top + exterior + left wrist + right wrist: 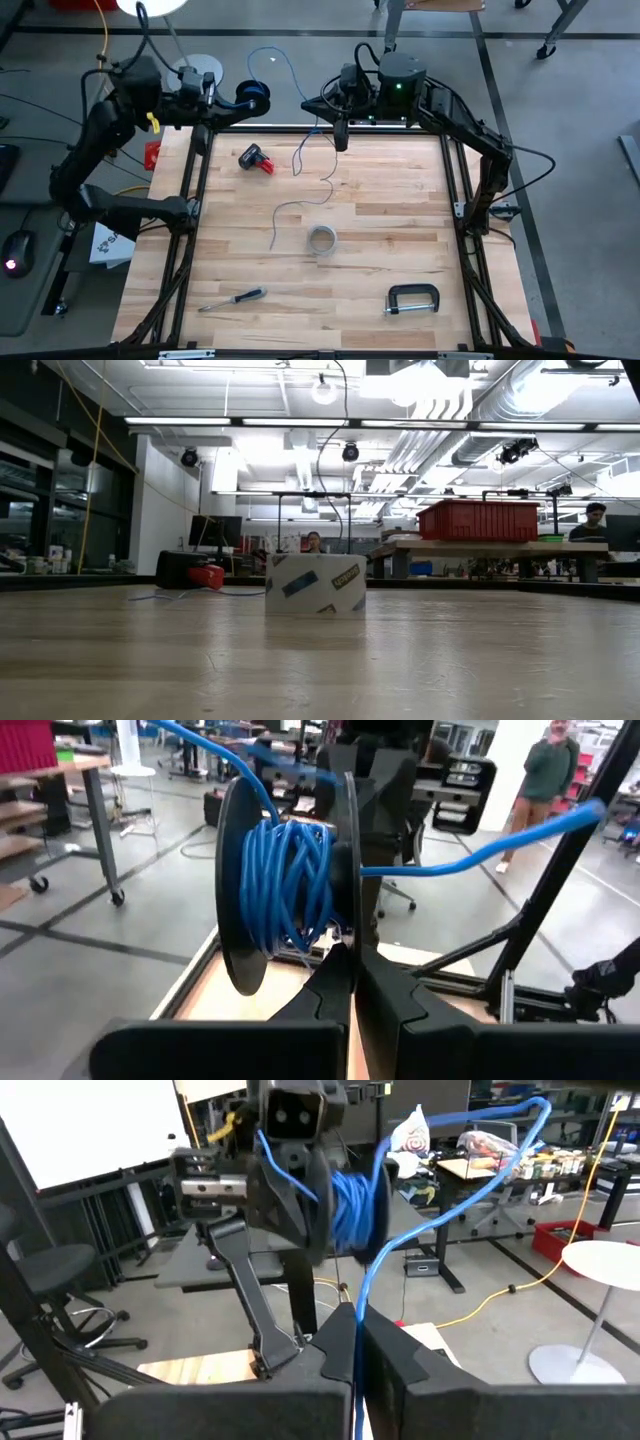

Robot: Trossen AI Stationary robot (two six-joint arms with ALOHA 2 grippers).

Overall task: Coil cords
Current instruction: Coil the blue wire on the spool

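High view: thin blue cord (285, 62) is partly wound on a black plastic spool (253, 96) held up beyond the table's far edge, near the far-left corner. From the spool the cord arcs to the right gripper (341, 140) at the middle of the far edge, then hangs to the wooden table (400, 200). The cord's tail trails loose across the table centre toward a roll of grey tape (321, 239).

Progress: several blue turns on the spool (290, 885), so coiling is underway. The free tail remains.

Left gripper (352, 982) is clamped tight on the spool's flange. Right gripper (356, 1342) pinches the blue cord (400, 1240), fingers closed.

Hidden: low view shows almost none of the cord behind the tape roll.
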